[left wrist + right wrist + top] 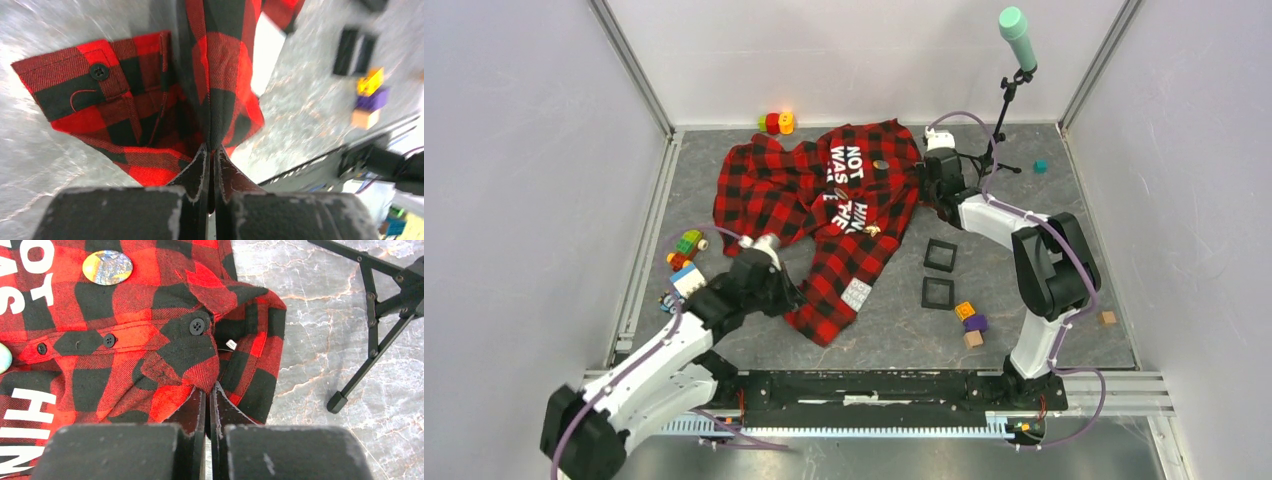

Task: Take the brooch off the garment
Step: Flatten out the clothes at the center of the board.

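Observation:
The garment (824, 205), a red-and-black check shirt with white block letters, lies spread on the grey floor. A gold brooch (880, 165) is pinned by its lower letters, and an oval picture badge shows at the top left of the right wrist view. My right gripper (207, 390) is shut on a fold of the garment (165, 365) at the collar, below a black button (197, 326). It sits at the shirt's right edge, right gripper (926, 180). My left gripper (211, 150) is shut on a raised fold of the garment (220, 75) beside a buttoned cuff (99, 71), at the lower left, left gripper (774, 280).
Two black square frames (940, 255) (937, 293) and stacked coloured blocks (971, 323) lie right of the shirt. A microphone stand (1007, 100) is behind the right arm, its tripod leg (370, 345) close to the right gripper. Toy bricks (686, 250) lie at the left, more blocks (776, 122) at the back.

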Tool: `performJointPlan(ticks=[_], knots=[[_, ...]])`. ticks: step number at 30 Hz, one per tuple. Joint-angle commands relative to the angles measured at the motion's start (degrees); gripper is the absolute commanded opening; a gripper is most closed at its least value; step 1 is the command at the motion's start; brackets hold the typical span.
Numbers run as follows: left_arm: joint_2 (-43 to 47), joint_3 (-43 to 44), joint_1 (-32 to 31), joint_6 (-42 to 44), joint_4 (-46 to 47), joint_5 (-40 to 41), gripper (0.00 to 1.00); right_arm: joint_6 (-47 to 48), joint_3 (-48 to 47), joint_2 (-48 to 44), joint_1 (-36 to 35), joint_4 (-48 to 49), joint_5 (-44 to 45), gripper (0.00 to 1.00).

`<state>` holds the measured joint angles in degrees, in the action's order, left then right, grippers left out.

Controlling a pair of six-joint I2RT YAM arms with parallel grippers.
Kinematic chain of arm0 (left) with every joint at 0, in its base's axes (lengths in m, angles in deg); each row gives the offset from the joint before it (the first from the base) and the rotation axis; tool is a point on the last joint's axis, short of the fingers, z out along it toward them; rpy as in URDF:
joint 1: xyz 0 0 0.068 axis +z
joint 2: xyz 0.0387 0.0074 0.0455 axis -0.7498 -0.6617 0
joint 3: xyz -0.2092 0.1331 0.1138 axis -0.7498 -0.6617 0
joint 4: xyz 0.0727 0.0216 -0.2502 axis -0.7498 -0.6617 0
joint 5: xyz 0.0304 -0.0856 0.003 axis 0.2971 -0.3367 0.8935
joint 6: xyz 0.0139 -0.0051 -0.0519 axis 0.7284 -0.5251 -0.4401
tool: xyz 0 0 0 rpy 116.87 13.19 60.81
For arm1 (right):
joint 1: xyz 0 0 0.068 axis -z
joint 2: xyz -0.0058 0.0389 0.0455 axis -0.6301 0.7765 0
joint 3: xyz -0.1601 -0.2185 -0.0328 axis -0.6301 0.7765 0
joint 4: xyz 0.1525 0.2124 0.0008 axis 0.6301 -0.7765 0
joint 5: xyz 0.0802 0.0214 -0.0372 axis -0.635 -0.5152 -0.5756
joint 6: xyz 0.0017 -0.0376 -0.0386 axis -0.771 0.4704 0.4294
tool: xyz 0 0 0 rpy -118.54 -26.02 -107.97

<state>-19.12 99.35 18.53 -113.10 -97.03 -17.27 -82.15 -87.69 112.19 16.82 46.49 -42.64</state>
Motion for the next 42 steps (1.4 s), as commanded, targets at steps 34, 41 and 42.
performJointPlan(ticks=[34,41,42], knots=[[-38.00,30.55,0.63,16.97,17.59,15.06,0.99,-11.31,24.50,-15.37,-12.73,3.76,-6.55,0.63],[-47.63,34.24,6.51,16.90,20.27,6.91,0.87,-11.99,21.67,-11.38,-13.61,4.21,-6.42,0.61],[-49.04,35.02,6.99,17.02,20.28,6.10,0.85,-12.02,21.27,-10.92,-13.66,4.31,-6.40,0.61]])
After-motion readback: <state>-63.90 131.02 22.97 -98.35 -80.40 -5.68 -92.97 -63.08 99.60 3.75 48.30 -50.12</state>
